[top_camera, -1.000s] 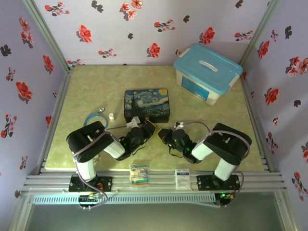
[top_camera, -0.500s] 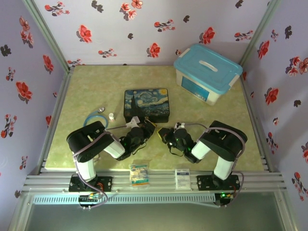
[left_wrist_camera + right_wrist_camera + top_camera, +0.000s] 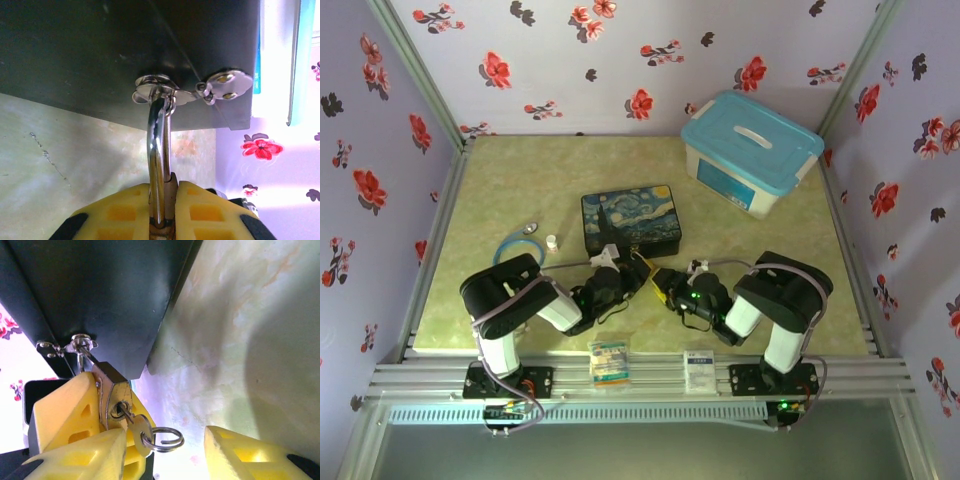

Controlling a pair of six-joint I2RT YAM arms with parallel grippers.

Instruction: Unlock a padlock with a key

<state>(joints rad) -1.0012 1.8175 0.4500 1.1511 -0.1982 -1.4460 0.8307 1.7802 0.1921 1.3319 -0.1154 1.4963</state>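
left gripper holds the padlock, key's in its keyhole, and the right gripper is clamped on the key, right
No: the right gripper is open, not clamped on the key, as the right wrist view shows. The left gripper does hold the padlock, with the key in its keyhole.

Even bright light, soft shadows, blown-out wrist-view backgrounds

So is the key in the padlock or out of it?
In: the right wrist view shows the key pushed into the bottom end of the padlock.
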